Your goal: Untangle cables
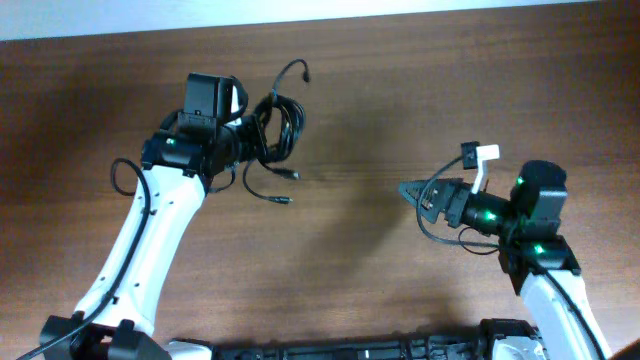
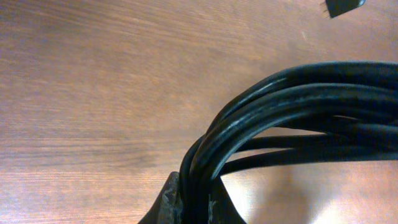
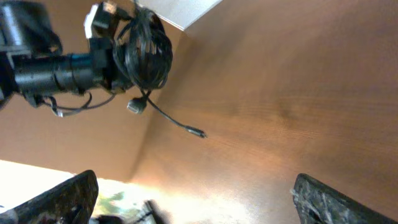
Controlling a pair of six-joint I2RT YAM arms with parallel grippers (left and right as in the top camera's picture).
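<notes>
A bundle of black cables [image 1: 278, 128] hangs coiled at the table's back left, held above the wood. My left gripper [image 1: 252, 135] is shut on it; in the left wrist view the strands [image 2: 292, 106] run out of the jaws [image 2: 194, 202]. Loose ends with plugs dangle from the coil [image 1: 283, 200], and one end curls up behind it [image 1: 303, 70]. The right wrist view shows the coil [image 3: 146, 53] far off. My right gripper [image 1: 412, 192] is open and empty, apart from the cables, at the right of the table; its jaws [image 3: 196, 196] are spread wide.
The brown wooden table [image 1: 370, 90] fills the view. A white bracket with a black camera [image 1: 480, 156] sticks up by the right arm's wrist. The table's back edge meets a white wall [image 1: 300, 15].
</notes>
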